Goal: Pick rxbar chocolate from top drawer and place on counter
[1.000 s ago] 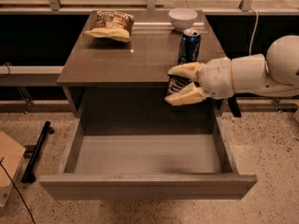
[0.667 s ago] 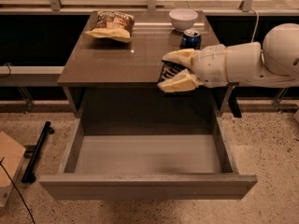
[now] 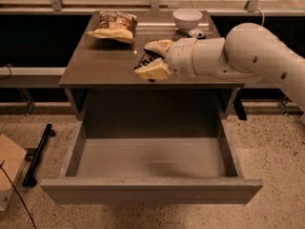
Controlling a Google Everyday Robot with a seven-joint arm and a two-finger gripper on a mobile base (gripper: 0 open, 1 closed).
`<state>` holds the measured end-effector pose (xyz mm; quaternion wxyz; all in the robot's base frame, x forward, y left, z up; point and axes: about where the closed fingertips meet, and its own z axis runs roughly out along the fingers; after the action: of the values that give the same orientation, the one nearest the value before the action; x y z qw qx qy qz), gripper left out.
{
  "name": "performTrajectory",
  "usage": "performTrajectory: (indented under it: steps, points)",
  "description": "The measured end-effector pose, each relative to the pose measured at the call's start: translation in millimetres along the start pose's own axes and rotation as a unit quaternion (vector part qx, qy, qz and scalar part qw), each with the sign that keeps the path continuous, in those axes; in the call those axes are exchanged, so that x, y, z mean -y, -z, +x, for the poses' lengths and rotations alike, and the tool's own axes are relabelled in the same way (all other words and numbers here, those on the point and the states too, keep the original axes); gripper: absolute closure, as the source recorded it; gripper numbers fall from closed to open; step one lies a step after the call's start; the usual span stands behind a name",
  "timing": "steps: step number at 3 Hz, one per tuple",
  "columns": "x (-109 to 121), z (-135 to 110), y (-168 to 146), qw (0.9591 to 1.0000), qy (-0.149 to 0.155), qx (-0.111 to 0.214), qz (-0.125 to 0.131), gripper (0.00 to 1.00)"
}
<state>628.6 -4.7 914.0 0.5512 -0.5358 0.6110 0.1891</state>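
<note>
My gripper (image 3: 151, 60) is over the middle of the counter (image 3: 100, 63), its pale fingers (image 3: 153, 70) shut on the rxbar chocolate (image 3: 145, 61), a small black wrapper showing between them. The bar is held just above the counter's surface, tilted. The white arm reaches in from the right. The top drawer (image 3: 151, 187) stands pulled fully out below the counter, its pale grey floor bare.
A yellow-brown chip bag (image 3: 113, 26) lies at the counter's back left. A white bowl (image 3: 187, 19) stands at the back right, with a soda can top (image 3: 196, 33) just visible behind the arm. A black bar (image 3: 38, 154) and a cardboard box (image 3: 8, 173) lie on the floor at left.
The gripper has moved left and away from the drawer's right side, carrying the bar over the middle of the counter. The arm now hides most of the soda can.
</note>
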Motion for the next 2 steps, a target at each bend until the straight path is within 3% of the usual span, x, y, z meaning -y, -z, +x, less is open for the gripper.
performTrajectory:
  steps: [2]
  points:
    - [44.7, 31.2, -82.4, 0.9979, -0.044, -0.033, 0.033, 1.00]
